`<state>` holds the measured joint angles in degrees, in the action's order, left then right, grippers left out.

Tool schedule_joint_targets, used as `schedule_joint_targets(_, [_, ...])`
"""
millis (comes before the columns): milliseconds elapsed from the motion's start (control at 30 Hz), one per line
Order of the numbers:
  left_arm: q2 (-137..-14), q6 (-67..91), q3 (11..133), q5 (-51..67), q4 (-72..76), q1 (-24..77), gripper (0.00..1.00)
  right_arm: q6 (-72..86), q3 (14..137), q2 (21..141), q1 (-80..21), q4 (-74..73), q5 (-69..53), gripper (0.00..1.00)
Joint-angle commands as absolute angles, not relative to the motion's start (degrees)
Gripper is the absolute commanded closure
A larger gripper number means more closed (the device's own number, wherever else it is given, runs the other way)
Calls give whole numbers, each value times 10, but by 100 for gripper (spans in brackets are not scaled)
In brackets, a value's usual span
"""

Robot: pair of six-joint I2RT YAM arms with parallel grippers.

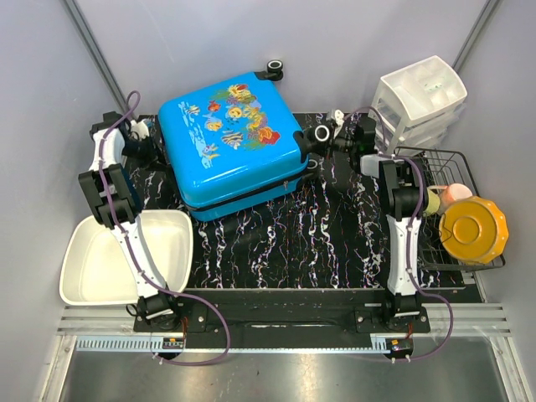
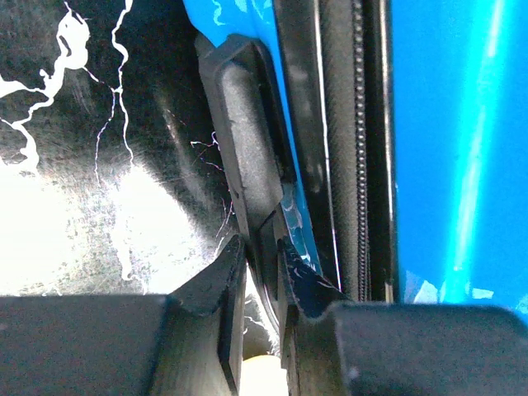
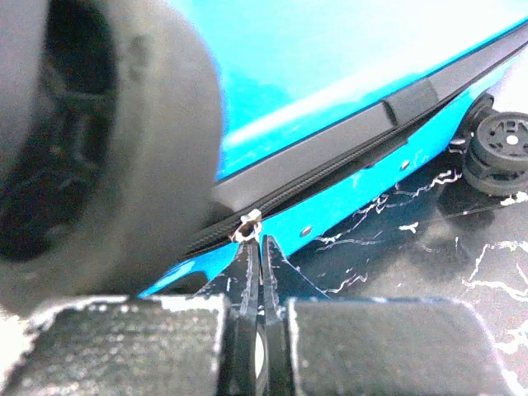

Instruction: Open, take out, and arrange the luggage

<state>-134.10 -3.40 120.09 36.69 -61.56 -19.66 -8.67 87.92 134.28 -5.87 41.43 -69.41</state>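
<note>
Right gripper (image 3: 261, 247) almost closed, tips at the zipper pull (image 3: 246, 221), hold uncertain | left gripper (image 2: 260, 264) clamped on the side handle (image 2: 243, 140) | luggage (image 1: 230, 142) lies flat, closed, on the tabletop (image 1: 335, 243) | shell looks stiff, slippery, likely heavy: take zipper pull or handle, not shell.

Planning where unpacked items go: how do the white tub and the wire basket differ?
The white tub is solid-walled and looks empty; the wire basket is black open mesh holding a yellow round item and cups. The tub sits by the left arm, the basket by the right arm. Both flank the luggage.
</note>
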Motion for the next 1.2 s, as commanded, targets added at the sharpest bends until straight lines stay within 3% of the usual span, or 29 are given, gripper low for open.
schedule_joint_targets(0, [-1361,-113,1237,364,-483,-181,100,74,1032,1405,-23,575,-643,100])
schedule_joint_targets(233, [-1355,-155,1248,379,-484,-130,98,161,1156,1503,-55,547,-663,100])
schedule_joint_targets(333, [-1358,-139,1252,398,-483,-122,95,127,1222,1521,-60,395,-657,100])
schedule_joint_targets(400, [-1357,-116,1261,402,-482,-126,79,87,1244,1514,-59,310,-652,94])
schedule_joint_targets(467, [-1351,-103,1272,398,-475,-137,55,4,1241,1482,-59,162,-629,83])
schedule_joint_targets(500, [-1347,-86,1273,393,-470,-142,35,-29,1238,1469,-59,115,-618,78])
schedule_joint_targets(533, [-1333,-81,1272,382,-464,-148,29,-68,1233,1443,-58,44,-597,71])
schedule_joint_targets(567, [-1326,-82,1275,379,-464,-160,25,-81,1208,1427,-57,23,-585,53])
schedule_joint_targets(600, [-1317,-77,1275,374,-462,-165,18,-90,1188,1412,-57,10,-575,47])
schedule_joint_targets(700, [-1284,-53,1276,371,-457,-197,12,-119,1115,1350,-52,-30,-530,32])
schedule_joint_targets(867, [-1191,-19,1211,388,-457,-229,10,-121,1098,1304,-53,-139,-451,20])
schedule_joint_targets(900, [-1171,-15,1192,396,-457,-233,10,-120,1099,1301,-53,-154,-430,13])
schedule_joint_targets(1167, [-963,4,930,497,-409,-243,9,-89,1126,1325,-54,-263,-395,18])
